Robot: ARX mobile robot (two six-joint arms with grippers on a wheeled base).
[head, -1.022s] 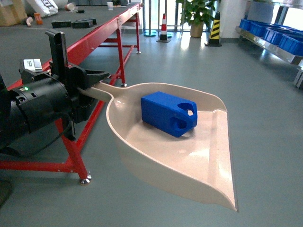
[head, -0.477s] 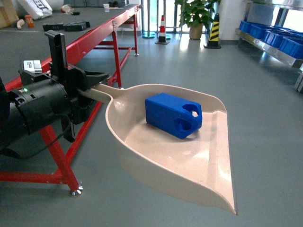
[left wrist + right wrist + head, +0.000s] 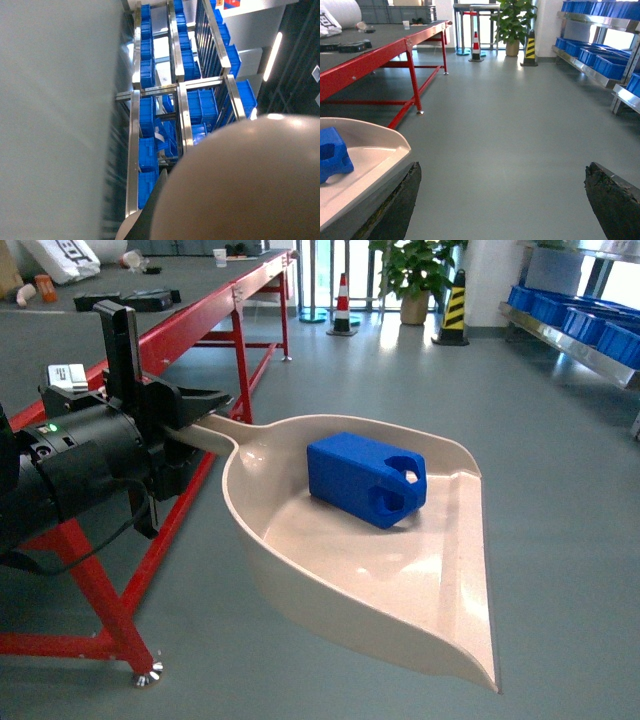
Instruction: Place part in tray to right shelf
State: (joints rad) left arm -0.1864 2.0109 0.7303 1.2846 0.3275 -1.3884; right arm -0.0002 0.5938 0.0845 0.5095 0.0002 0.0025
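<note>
One blue part (image 3: 366, 478) riding in our dustpan tray (image 3: 330, 570).
L pincer (image 3: 190, 415) clenched on tray handle, held above floor; R pincer (image 3: 502, 192) wide apart, holding nothing; steel shelf (image 3: 570, 335) far right w/ crates.

**Grey workshop floor, red bench, steel racks**

Smooth grey-green floor (image 3: 505, 130), glossy with window light at the far end. On the left, long red-framed bench (image 3: 215, 315) with dark top, running far. At the far wall, potted plant (image 3: 512, 25), striped cone (image 3: 476, 45), yellow-black post (image 3: 529, 47). Along the right, steel racks (image 3: 585, 65) loaded with blue crates (image 3: 607, 65).
</note>
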